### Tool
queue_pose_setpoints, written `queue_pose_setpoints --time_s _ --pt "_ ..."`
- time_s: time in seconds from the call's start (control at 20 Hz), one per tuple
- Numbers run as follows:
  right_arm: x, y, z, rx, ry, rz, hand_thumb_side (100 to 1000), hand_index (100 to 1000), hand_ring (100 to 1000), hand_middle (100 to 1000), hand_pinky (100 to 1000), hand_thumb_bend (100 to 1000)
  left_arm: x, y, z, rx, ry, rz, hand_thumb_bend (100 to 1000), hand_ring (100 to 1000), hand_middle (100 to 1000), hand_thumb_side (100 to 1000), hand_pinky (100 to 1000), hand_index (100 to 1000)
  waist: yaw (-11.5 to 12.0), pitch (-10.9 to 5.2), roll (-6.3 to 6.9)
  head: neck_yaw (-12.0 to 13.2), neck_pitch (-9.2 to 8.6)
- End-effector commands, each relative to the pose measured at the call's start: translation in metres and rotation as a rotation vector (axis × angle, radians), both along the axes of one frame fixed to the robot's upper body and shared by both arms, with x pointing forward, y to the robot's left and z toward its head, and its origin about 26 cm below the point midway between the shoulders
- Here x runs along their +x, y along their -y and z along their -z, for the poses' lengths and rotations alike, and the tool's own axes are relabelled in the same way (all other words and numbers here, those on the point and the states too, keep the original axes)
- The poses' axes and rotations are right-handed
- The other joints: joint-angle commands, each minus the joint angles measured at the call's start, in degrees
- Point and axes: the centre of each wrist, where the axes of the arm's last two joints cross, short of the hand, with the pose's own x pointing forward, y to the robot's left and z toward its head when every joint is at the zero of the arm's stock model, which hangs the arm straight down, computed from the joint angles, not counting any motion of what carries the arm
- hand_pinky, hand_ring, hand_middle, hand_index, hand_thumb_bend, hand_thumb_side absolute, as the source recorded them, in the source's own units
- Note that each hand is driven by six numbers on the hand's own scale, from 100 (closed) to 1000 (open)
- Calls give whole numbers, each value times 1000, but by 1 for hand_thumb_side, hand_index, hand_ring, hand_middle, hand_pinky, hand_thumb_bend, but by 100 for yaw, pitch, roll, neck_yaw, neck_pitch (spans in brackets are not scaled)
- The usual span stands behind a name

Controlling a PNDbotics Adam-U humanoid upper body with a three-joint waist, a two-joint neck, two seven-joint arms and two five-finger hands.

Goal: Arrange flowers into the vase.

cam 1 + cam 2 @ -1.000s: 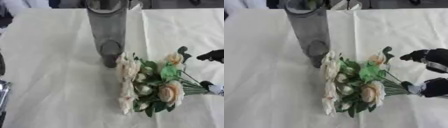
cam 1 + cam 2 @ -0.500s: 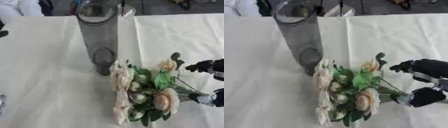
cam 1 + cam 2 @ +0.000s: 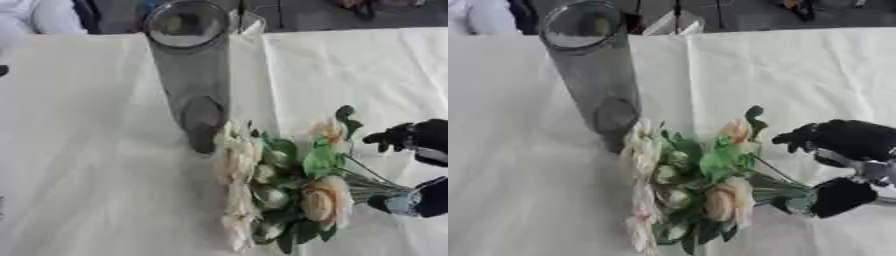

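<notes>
1. Left eye view: a tall clear glass vase (image 3: 194,75) stands upright on the cream tablecloth (image 3: 79,165), its round open mouth toward the far edge and its base near the middle of the table.
2. Just in front of and to the right of the vase base lies a bunch of artificial flowers (image 3: 284,187): cream and peach blooms with green leaves, the blooms pointing left toward the vase, the thin green stems running right.
3. The topmost cream bloom sits just beside the vase base; whether it touches the glass cannot be told.
4. The robot's right hand (image 3: 422,200) comes in from the right edge. Only part of it shows here: a dark upper finger stretches left above the stems, and a dark lower part sits at the stem ends.
5. Only a dark fingertip of the left hand shows in this view, at the left edge.
6. Right eye view: the same right hand (image 3: 843,167) shows more fully. Its black upper fingers (image 3: 833,139) curl leftward over the stems, and the thumb below reaches in from underneath, but the hand is open at the stem ends of the bunch.
7. A silver joint shows between the upper fingers and the thumb, at the right edge.
8. The bunch lies low over the cloth, stems roughly level, blooms spread in a fan left of the hand.
9. The vase (image 3: 592,75) stands apart from the hand, with the blooms between them.
</notes>
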Motion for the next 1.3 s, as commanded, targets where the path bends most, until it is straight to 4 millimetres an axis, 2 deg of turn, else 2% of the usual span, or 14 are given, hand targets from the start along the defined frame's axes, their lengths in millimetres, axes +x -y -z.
queue_pose_setpoints --time_s 0.05,0.2,0.5,0.65,0.7,0.95,1.3 --pt "-3 -1 -2 -51 30 -19 714 970 752 758 672 406 -2 1 -8 16 24 11 100 886 891 1000 757 934 8 -52 50 32 44" --pt "-3 -4 3 -69 34 -24 704 963 750 755 661 391 -2 1 -8 15 26 11 100 884 889 1000 756 934 17 -64 52 84 109" --pt "-4 -9 12 -88 22 -37 699 952 748 753 655 392 -2 1 -8 12 24 12 100 880 886 1000 754 933 13 -68 61 101 115" --pt "-3 -12 14 -94 43 -42 698 921 711 724 610 384 -2 1 -8 11 22 11 100 894 884 1000 751 933 5 -65 65 101 112" --pt "-3 -13 14 -97 56 -41 698 885 678 685 579 374 -2 1 -8 10 21 11 100 894 883 1000 749 933 2 -63 65 98 109" --pt "-4 -17 19 -109 79 -35 709 862 622 640 542 358 -1 2 -9 11 19 17 100 896 878 1000 747 931 1 -53 68 72 66" --pt "-4 -19 22 -88 66 -4 708 843 606 614 520 315 -1 3 -8 12 16 18 100 896 869 1000 745 929 14 -28 75 15 -14"
